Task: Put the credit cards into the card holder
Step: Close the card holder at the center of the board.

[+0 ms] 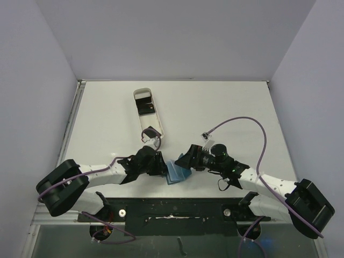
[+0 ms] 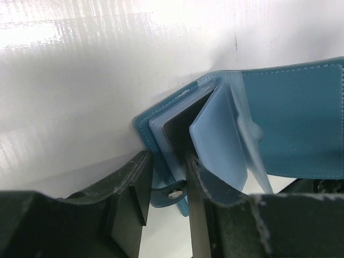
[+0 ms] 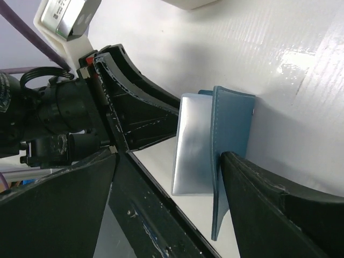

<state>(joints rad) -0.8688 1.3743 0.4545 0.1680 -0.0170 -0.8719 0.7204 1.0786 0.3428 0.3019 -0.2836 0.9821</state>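
The teal-blue card holder (image 1: 176, 173) lies open near the table's front edge, between the two grippers. In the left wrist view the card holder (image 2: 293, 115) shows its pale sleeves fanned out, and a black credit card (image 2: 180, 133) sits in one sleeve. My left gripper (image 2: 167, 161) is partly open at the holder's left panel, with the snap tab (image 2: 173, 194) between its fingers. My right gripper (image 3: 166, 199) stands wide open around the holder's other cover (image 3: 234, 123) and a clear sleeve (image 3: 193, 150). More black credit cards (image 1: 145, 106) lie in the white tray.
The long white tray (image 1: 156, 119) stands behind the left gripper (image 1: 161, 164), running toward the back of the table. The right gripper (image 1: 185, 160) faces the left one closely. A purple cable (image 1: 252, 126) loops over the right arm. Walls enclose the table on three sides.
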